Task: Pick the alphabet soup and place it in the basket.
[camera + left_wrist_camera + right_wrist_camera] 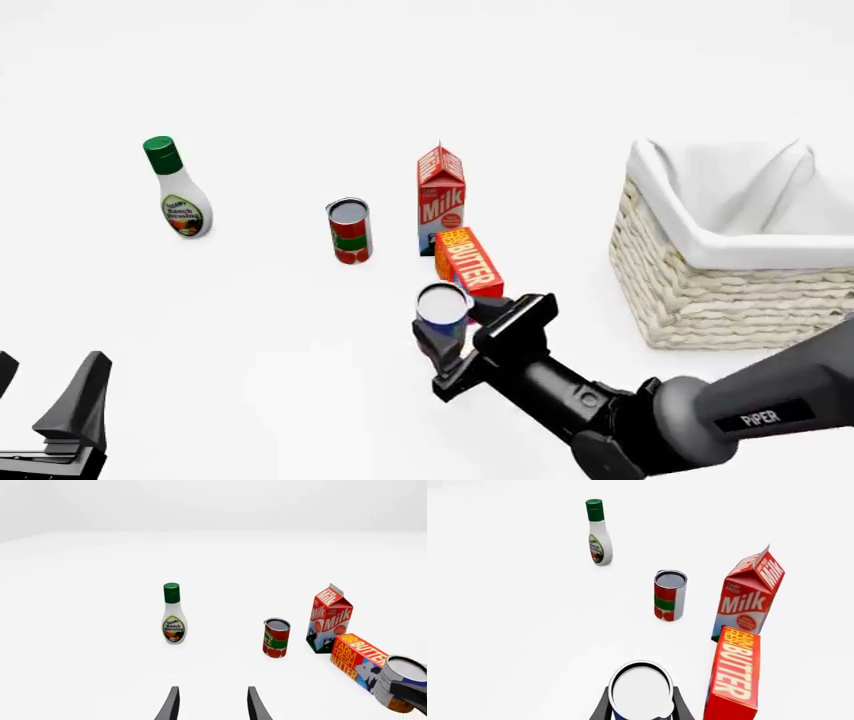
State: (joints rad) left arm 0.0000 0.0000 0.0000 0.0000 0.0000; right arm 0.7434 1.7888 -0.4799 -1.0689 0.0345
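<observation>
"PIPER"-marked right arm, "BUTTER" box

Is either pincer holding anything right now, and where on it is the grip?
The right pincer grips the soup can by its sides, just below the rim. The left pincer is open and holds nothing.

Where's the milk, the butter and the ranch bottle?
milk carton (441,200), front view, on its red front panel.
butter box (735,672), right wrist view, on its orange face.
ranch dressing bottle (173,625), left wrist view, on its label.

White table with ranch bottle, red-green can, milk carton, butter box, basket
</observation>
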